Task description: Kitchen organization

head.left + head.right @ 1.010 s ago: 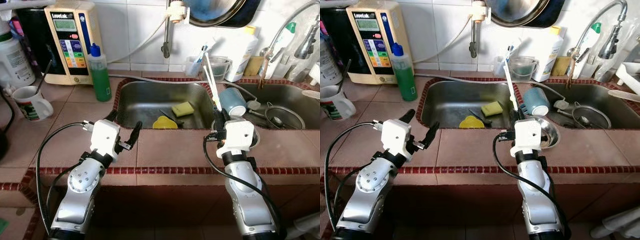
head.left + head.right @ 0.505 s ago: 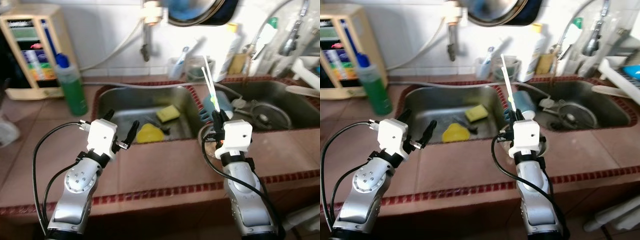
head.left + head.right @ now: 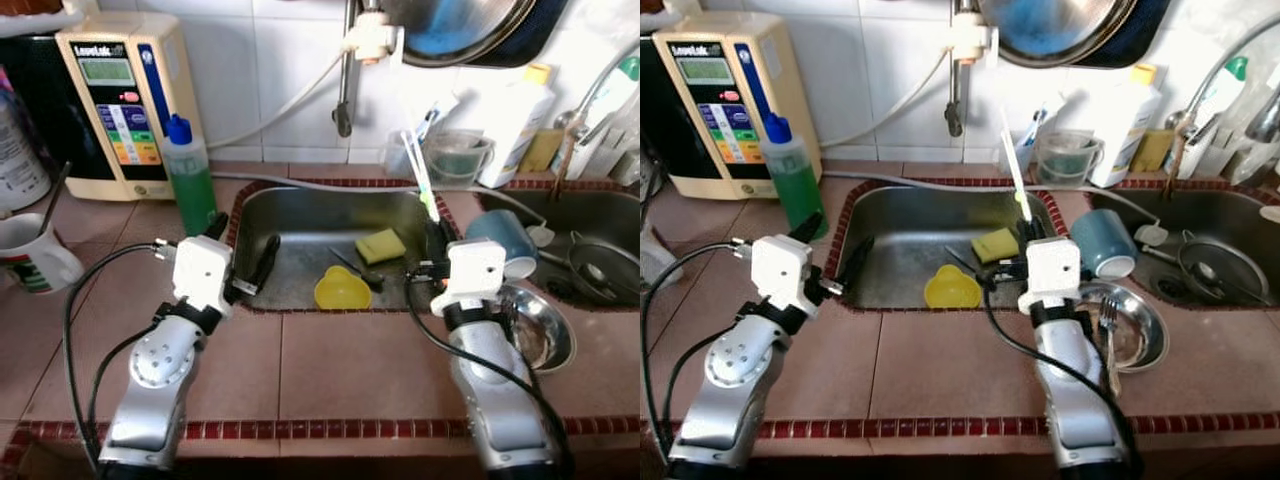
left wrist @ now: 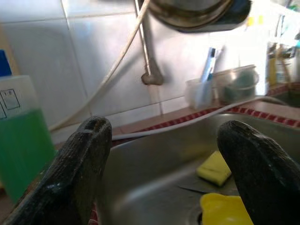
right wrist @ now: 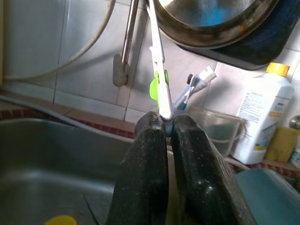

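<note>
My right gripper (image 3: pixel 436 226) is shut on a thin white-and-green two-pronged utensil that stands upright over the right end of the left sink basin (image 3: pixel 300 210). The right wrist view has the utensil (image 5: pixel 159 70) pinched between the fingertips (image 5: pixel 152 129). A clear cup (image 3: pixel 412 152) holding toothbrushes stands on the ledge behind the sink. My left gripper (image 3: pixel 243 240) is open with nothing in it, over the basin's front left rim. In the basin lie a yellow sponge (image 3: pixel 378 245) and a yellow bowl (image 3: pixel 342 288).
A green soap bottle (image 3: pixel 190 180) and a beige water unit (image 3: pixel 115 100) stand at the back left, a white mug (image 3: pixel 30 262) further left. A blue mug (image 3: pixel 500 240) lies on its side by a steel bowl (image 3: pixel 545 340). A white bottle (image 3: pixel 520 110) stands behind.
The camera has shifted, and both grippers now reach over the sink's front rim instead of the tiled counter. The right gripper still holds the two-pronged utensil; the left stays open.
</note>
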{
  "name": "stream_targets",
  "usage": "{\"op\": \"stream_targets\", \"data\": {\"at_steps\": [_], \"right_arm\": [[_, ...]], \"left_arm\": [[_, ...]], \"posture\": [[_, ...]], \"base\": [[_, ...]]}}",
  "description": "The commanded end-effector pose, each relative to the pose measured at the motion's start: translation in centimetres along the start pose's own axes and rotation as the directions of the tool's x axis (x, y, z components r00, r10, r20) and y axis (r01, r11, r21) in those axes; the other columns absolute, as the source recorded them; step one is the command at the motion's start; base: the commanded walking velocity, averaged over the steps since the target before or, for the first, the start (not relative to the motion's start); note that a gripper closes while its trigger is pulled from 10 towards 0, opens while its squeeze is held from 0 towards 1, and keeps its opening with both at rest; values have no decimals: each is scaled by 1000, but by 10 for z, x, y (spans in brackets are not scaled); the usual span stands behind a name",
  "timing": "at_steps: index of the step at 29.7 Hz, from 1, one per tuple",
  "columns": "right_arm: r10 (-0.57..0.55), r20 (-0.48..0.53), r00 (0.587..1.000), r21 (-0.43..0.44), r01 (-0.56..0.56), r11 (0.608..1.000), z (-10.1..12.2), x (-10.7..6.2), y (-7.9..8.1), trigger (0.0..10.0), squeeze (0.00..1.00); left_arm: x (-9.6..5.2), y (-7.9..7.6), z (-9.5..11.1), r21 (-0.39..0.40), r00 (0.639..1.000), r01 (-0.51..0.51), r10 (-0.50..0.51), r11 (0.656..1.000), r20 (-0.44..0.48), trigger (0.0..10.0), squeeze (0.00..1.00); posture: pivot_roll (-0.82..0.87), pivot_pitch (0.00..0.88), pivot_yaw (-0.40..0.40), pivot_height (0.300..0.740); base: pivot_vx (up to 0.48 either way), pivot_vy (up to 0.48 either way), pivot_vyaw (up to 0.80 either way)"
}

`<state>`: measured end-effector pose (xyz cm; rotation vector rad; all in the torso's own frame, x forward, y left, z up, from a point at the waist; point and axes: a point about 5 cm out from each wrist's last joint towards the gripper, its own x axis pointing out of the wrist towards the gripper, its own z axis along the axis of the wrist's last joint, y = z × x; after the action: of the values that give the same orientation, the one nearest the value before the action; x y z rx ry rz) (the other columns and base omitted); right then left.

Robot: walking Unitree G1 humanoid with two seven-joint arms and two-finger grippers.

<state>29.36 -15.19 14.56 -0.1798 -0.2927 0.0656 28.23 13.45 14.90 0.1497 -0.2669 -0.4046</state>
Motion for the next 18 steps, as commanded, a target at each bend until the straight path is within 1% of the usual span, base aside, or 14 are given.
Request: {"op": "stream_targets", "data": {"at_steps": [1, 3, 6, 10, 13, 14, 18], "right_arm": [[27, 6, 1000, -11, -27, 1000, 2, 7, -4, 10000, 0], [42, 6, 999, -24, -42, 999, 1, 9, -5, 10000, 0], [56, 4, 998, -38, -56, 998, 0, 12, -7, 10000, 0], [94, -3, 996, -61, -94, 994, -2, 21, -12, 10000, 0], [106, -5, 994, -69, -106, 992, -3, 24, -13, 10000, 0], [124, -12, 992, -83, -125, 989, -5, 29, -15, 10000, 0], [144, -23, 989, -94, -146, 985, -8, 34, -17, 10000, 0]], "left_arm": [[-1, -4, 6, 18, 999, 35, -36, 999, 16, 10000, 0], [-2, -7, 7, 17, 999, 52, -52, 999, 13, 10000, 0], [-5, -12, 7, -15, 996, 91, -91, 996, 14, 10000, 0], [-10, -24, 11, -14, 986, 163, -162, 987, 23, 10000, 0], [-12, -27, 11, -12, 984, 177, -176, 984, 20, 10000, 0], [-14, -32, 11, -13, 981, 194, -194, 981, 15, 10000, 0], [-17, -35, 11, -14, 977, 211, -211, 977, 10, 10000, 0]], "posture": [[-143, 0, -23, 740], [-143, 0, -23, 740], [-133, 0, -31, 740], [-128, 0, -36, 740], [-119, 0, -42, 740], [-119, 0, -42, 740], [-116, 0, -43, 740]], "base": [[0, 0, 0], [0, 0, 0], [0, 0, 0], [0, 0, 0], [0, 0, 0], [0, 0, 0], [0, 0, 0]]}}
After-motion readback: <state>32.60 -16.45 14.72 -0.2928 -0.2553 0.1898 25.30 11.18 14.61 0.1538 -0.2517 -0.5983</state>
